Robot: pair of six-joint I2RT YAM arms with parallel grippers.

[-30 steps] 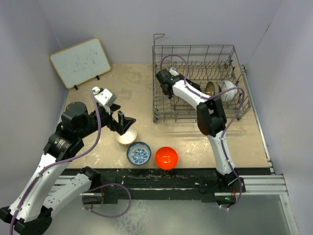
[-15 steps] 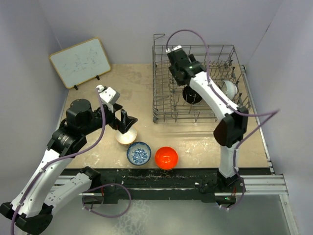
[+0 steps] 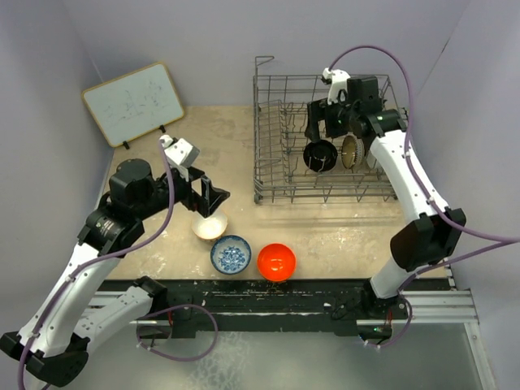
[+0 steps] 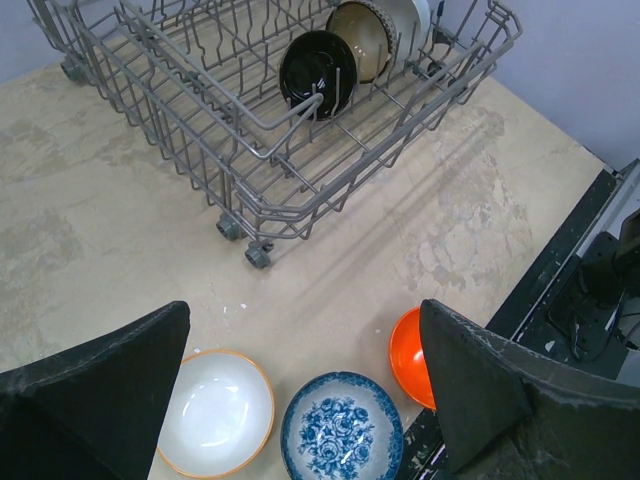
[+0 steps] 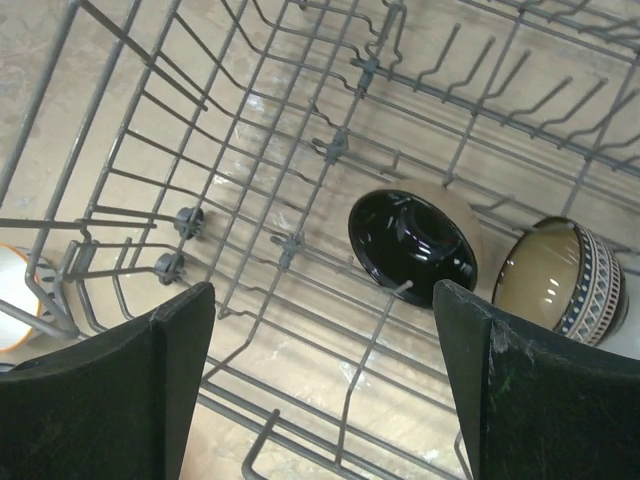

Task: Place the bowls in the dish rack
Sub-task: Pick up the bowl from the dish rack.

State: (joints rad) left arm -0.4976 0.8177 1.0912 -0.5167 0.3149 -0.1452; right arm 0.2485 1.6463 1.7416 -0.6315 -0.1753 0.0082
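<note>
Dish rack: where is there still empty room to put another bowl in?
The left half of the dish rack is bare, from its left wall up to the black bowl. The right end is crowded: the black bowl and the brown-rimmed bowl stand close together there.

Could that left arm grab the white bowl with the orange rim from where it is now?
Probably yes. The left end effector is open and hovers right above the orange-rimmed white bowl, with nothing between them. The blue patterned bowl sits close beside it, so that side is tight.
</note>
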